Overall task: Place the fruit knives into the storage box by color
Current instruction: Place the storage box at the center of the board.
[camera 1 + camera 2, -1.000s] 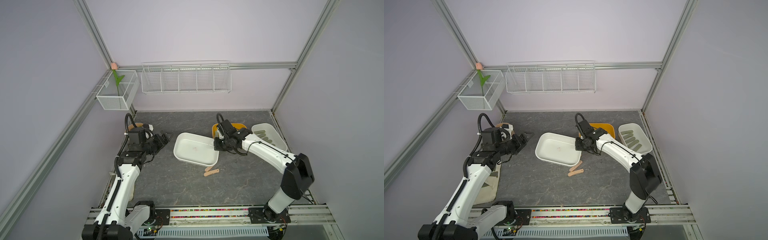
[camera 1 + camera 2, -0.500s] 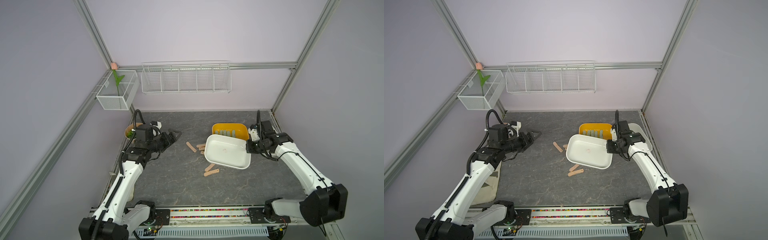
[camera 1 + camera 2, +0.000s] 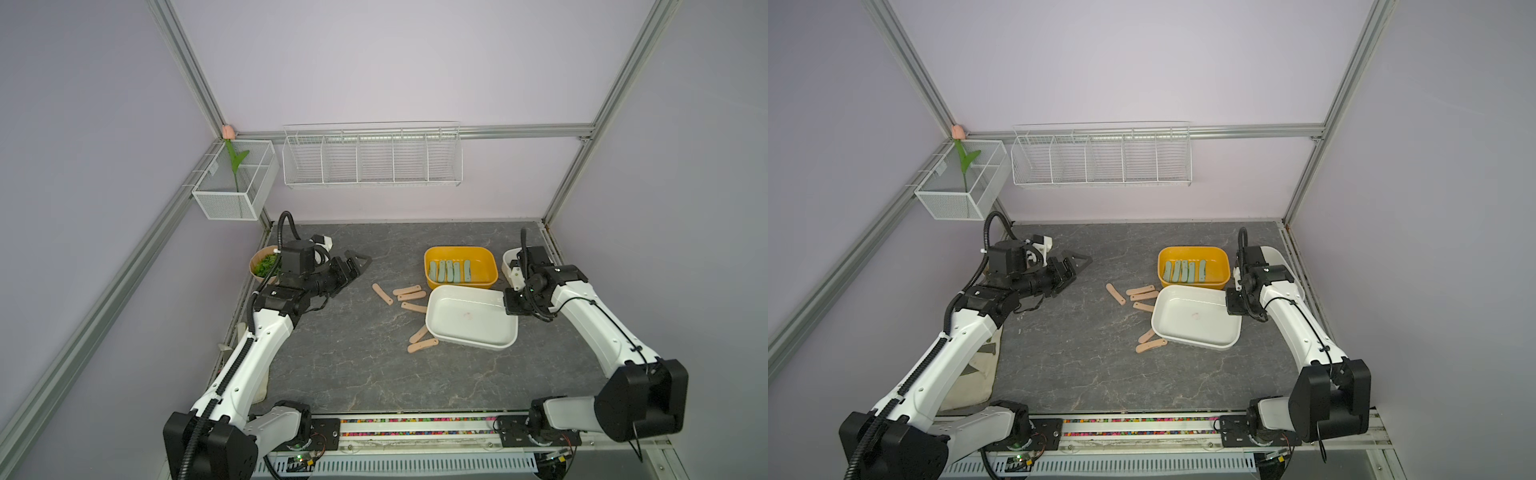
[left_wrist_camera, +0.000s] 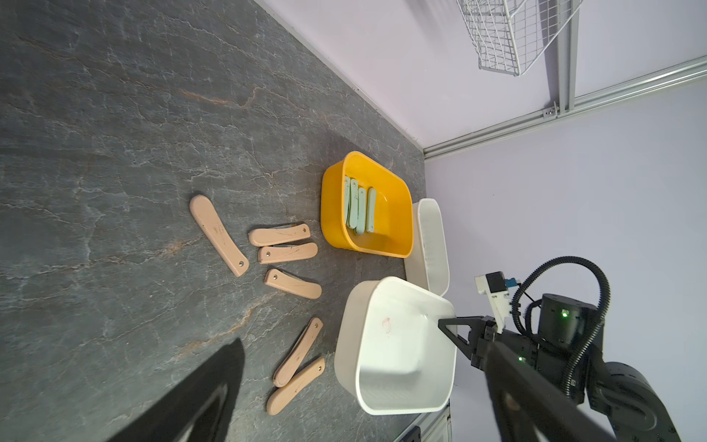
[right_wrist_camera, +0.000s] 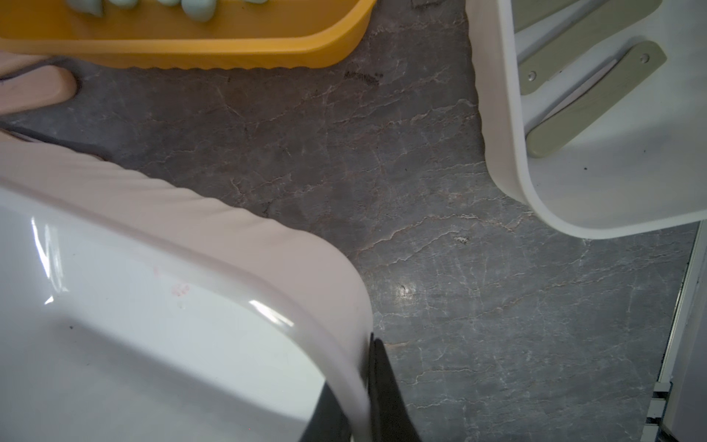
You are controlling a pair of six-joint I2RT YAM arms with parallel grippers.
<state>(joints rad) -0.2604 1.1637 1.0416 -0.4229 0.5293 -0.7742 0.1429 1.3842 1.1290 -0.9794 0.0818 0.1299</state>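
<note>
A: How are the tools found?
B: The right gripper (image 3: 509,304) is clamped on the rim of an empty white tub (image 3: 473,343). The left gripper (image 3: 356,266) is held spread, with nothing between its jaws, well apart from the tubs.
A: And where are the knives seen?
B: Six pink knives (image 3: 410,296) are scattered on the table (image 3: 353,361), just beside the white tub. The teal knives (image 3: 449,272) are lined up in a yellow tub (image 3: 484,269) behind it. Olive knives (image 5: 597,76) are laid in a second white tub (image 5: 501,114), at the table's right edge.
</note>
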